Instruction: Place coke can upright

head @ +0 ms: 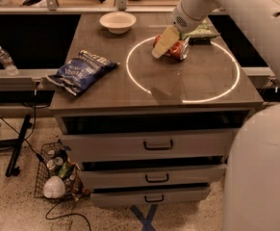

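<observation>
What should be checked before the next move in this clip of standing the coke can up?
1. Coke can upright: not ok, it lies on its side on the table.
2. Claw at the can: ok, it overlaps the can's left end.
3. Can firmly gripped: cannot tell.
4. Green chip bag apart from the can: cannot tell, it lies close behind.
5. Blue chip bag and bowl out of the way: ok, both well left.

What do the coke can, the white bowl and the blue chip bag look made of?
Coke can: probably thin aluminium with glossy red paint, judging by the shiny highlights. It lies on its side, with the claw right at it. Bowl: white, smooth and matte; could be ceramic or plastic. Blue chip bag: thin plastic film, crinkled, with small glints.
</observation>
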